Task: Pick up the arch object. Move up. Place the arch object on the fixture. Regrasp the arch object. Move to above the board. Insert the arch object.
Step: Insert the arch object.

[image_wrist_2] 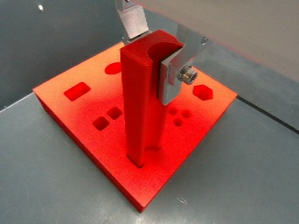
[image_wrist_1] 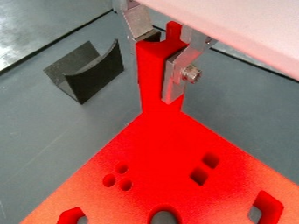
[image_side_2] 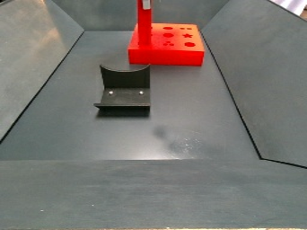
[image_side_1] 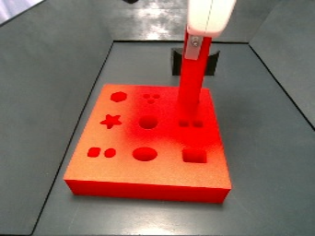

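The jaws of the gripper (image_wrist_2: 158, 61) are pinching the upper end of the arch object (image_wrist_2: 142, 101), which is standing upright between the silver fingers (image_wrist_1: 177, 74). The bar's lower end is meeting the board (image_side_1: 123, 152) directly beneath the jaws; whether it is seated in a cutout cannot be told. The fixture (image_side_2: 124, 89) is sitting empty on the grey floor, well apart from the jaws.
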